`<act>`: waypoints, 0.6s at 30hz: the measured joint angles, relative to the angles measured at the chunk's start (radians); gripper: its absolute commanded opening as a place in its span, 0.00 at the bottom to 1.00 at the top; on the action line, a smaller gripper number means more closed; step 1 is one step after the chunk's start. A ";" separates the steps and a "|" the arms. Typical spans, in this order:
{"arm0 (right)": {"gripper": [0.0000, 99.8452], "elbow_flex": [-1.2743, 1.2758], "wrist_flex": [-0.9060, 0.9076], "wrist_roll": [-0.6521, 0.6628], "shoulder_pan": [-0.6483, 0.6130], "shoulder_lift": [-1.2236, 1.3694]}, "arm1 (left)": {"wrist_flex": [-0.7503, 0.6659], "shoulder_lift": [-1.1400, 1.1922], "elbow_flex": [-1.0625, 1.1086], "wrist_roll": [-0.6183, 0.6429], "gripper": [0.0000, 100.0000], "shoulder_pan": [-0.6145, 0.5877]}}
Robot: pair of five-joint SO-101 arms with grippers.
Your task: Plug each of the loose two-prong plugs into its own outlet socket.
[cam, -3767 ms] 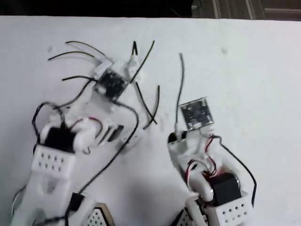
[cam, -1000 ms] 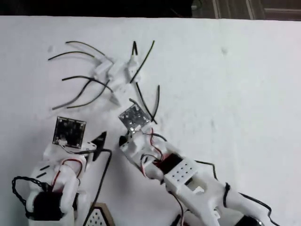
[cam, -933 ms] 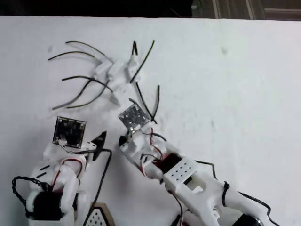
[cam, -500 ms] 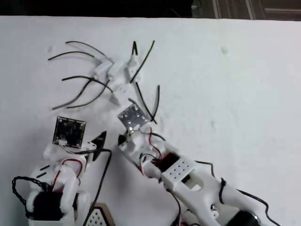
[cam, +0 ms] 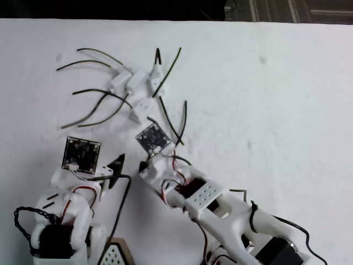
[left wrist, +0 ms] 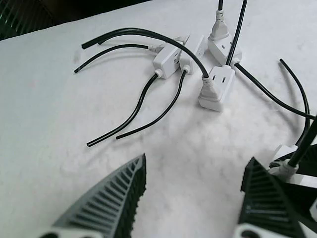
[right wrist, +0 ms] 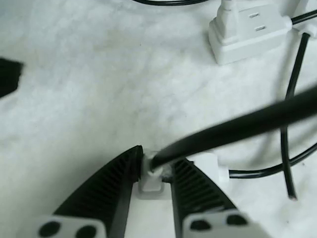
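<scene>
We look down on a white table, with a dark strip of room along the top of the frame. In the upper left the white outlet sockets lie in a bunch. Loose black cords fan out from them toward the left.

The right gripper is squeezed tight on a white plug at the bottom middle of its wrist view. The plug's black cord crosses in front. The nearest socket sits right at the plug.

The left gripper is spread wide with nothing in it, and the sockets lie well ahead of it.

From above, the right arm slants from the lower right to the middle. Past it the white table runs on to the right edge.
</scene>
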 measured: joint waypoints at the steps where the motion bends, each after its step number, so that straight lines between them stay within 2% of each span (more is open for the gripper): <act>1: 0.02 -0.006 0.000 0.023 0.000 0.012 | 0.000 0.000 0.000 0.000 0.31 0.000; 10: 0.02 -0.066 0.014 0.106 -0.002 0.114 | 0.000 0.000 0.000 0.000 0.31 0.000; 18: 0.02 -0.084 0.137 0.181 -0.002 0.100 | 0.000 0.000 0.000 0.000 0.31 0.000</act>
